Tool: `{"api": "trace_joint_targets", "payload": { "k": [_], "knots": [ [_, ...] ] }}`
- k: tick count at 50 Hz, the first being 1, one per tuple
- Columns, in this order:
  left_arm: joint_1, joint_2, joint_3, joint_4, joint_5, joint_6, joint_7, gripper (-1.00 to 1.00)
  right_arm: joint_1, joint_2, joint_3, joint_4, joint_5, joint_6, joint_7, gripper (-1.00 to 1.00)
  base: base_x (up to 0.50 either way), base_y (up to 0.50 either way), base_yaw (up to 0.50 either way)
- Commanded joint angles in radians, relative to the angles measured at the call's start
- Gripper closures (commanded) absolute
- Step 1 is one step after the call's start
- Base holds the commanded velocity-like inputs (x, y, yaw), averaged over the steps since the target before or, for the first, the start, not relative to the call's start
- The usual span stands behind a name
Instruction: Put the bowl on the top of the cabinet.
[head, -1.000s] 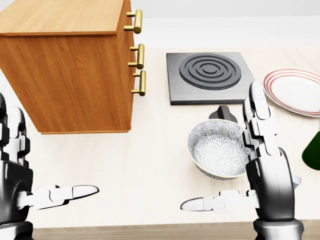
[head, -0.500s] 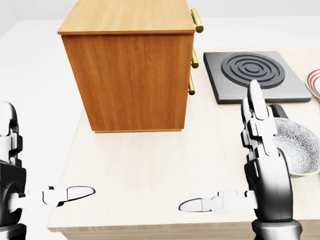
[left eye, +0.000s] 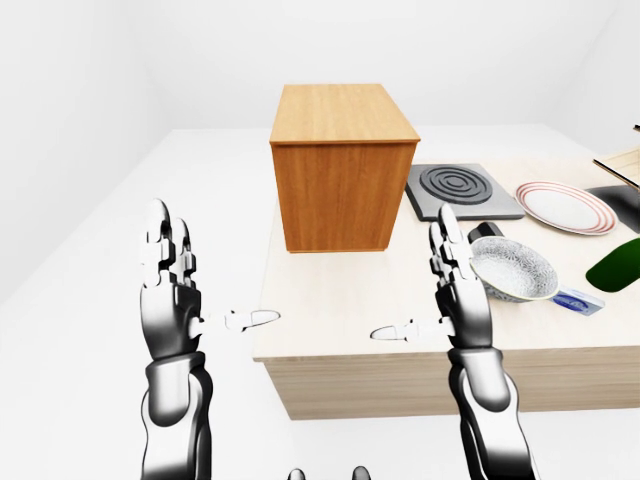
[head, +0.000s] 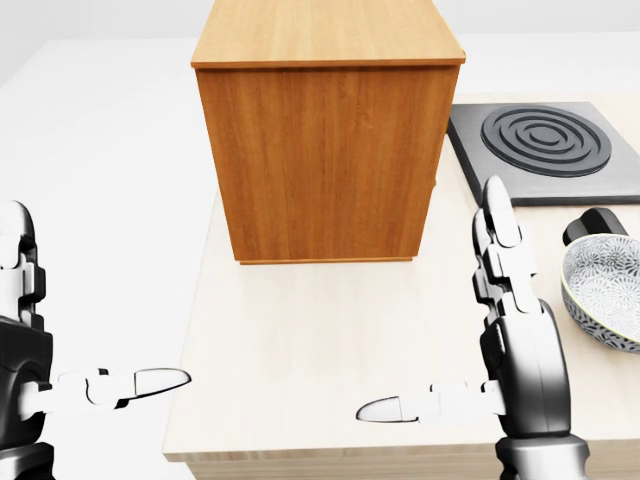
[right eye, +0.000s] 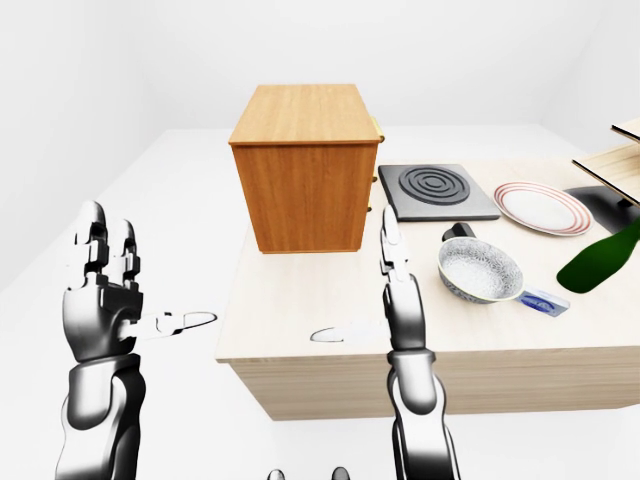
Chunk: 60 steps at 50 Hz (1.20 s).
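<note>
- The big desk (left eye: 340, 300) holds everything.
- The wooden cabinet (left eye: 343, 165) stands on it, at 12 o'clock in the left-eye view.
- The stove plate (left eye: 462, 189) sits at 2 o'clock, next to the cabinet.
- The striped plate (left eye: 563, 205) lies at 3 o'clock.
- The bowl (left eye: 513, 270) rests on the desk, just beside the right hand (left eye: 455, 300).
- The right hand has its fingers spread and holds nothing.
- The left hand (left eye: 172, 300), at 9 o'clock, is spread and empty too.

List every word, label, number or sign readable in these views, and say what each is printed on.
None: no readable text shows in any view.
The cabinet is plain wood.
The bowl bears only a floral pattern.
The hotplate shows only rings.
The plate has only red rim stripes.
The green bottle shows no label.
The small blue item is too small to read.
</note>
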<state>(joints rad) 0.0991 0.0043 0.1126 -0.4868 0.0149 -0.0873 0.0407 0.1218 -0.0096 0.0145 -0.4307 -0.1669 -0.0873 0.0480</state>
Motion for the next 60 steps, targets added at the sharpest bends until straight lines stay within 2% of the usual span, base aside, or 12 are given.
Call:
{"api": "trace_joint_targets", "payload": {
  "k": [1,5,6,16,43,60],
  "knots": [
    [-0.002,-0.001,-0.005,0.013,0.002,0.000,0.001,-1.00,-0.006,0.000,-0.002,-0.034,0.013,0.000,0.012,-1.00,0.00,0.00,0.00],
    [-0.006,0.000,-0.002,0.056,0.002,0.000,0.004,-1.00,-0.010,0.000,-0.009,-0.045,0.019,0.000,0.010,-1.00,0.00,0.00,0.00],
    [-0.015,0.000,-0.002,0.138,0.003,0.000,0.005,-1.00,-0.009,-0.001,-0.012,-0.043,0.026,0.000,0.012,-1.00,0.00,0.00,0.00],
    [-0.013,0.001,-0.010,0.165,0.008,0.000,0.013,-1.00,-0.008,-0.002,-0.018,-0.046,0.032,0.000,0.015,-1.00,0.00,0.00,0.00],
    [-0.015,0.007,-0.010,0.252,0.000,0.000,0.011,-1.00,-0.005,-0.001,-0.008,-0.037,0.017,0.000,0.016,-1.00,0.43,-0.18,0.00],
    [0.009,-0.003,-0.022,0.007,0.005,0.000,0.007,-1.00,-0.010,-0.003,-0.011,-0.043,0.014,0.000,0.021,-1.00,0.08,-0.01,0.00]
  ]
}}
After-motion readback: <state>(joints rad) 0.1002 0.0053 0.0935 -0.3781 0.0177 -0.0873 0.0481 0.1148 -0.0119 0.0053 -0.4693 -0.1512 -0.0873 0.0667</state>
